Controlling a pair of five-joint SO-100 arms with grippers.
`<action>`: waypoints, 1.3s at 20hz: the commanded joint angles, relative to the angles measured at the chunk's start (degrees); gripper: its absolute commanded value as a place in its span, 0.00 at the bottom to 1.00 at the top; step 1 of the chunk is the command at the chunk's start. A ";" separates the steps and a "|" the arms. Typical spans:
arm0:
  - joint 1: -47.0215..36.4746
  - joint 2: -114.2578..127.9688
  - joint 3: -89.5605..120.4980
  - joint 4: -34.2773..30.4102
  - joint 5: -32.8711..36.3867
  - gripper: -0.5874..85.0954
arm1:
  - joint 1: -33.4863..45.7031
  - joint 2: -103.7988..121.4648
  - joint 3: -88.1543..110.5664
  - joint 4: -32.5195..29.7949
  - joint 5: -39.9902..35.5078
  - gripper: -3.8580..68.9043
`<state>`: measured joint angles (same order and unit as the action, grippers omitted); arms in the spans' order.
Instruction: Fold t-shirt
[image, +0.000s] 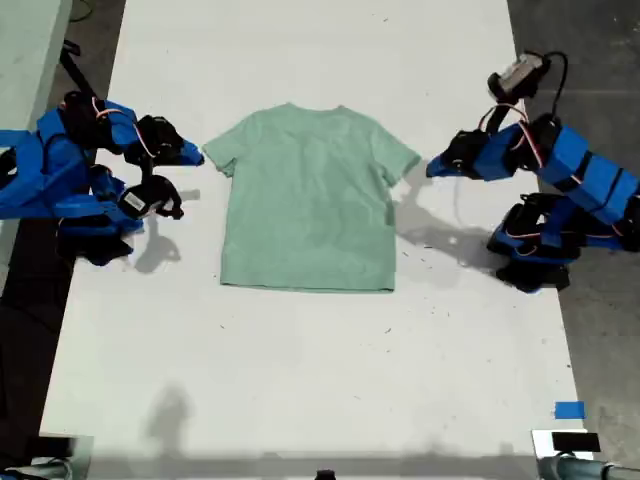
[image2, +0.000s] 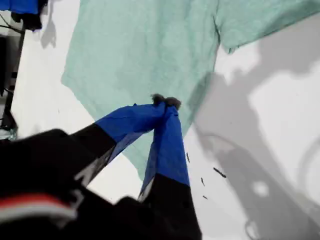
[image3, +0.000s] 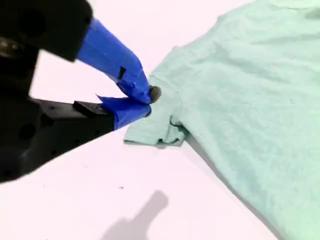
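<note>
Mint-green t-shirt (image: 308, 200) lies flat on the white counter (image: 300, 370); my first claw (image2: 165, 101) and my second claw (image3: 150, 100) hover with tips together at opposite sleeves.

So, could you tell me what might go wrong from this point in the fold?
My second gripper sits at the very hem of a sleeve on the t-shirt; a bite that shallow could slip out on lifting. My first gripper hangs near the opposite side edge with its tips together, so it may pinch no cloth, and uneven lifts would likely skew the shirt on the table.
</note>
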<state>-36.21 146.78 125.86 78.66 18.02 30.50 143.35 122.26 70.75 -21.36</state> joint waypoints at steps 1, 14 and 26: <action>-6.42 -7.47 -12.39 2.90 5.10 0.01 | 4.57 -10.20 -16.96 3.87 -6.15 0.04; -20.13 -37.71 -38.76 12.92 18.81 0.25 | 17.84 -45.00 -55.72 21.18 -21.71 0.25; -19.51 -38.76 -38.94 13.36 22.32 0.32 | 24.26 -50.89 -29.62 -0.44 -39.20 0.52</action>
<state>-55.63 107.75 89.56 91.76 40.08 53.88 92.46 88.95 76.99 -58.54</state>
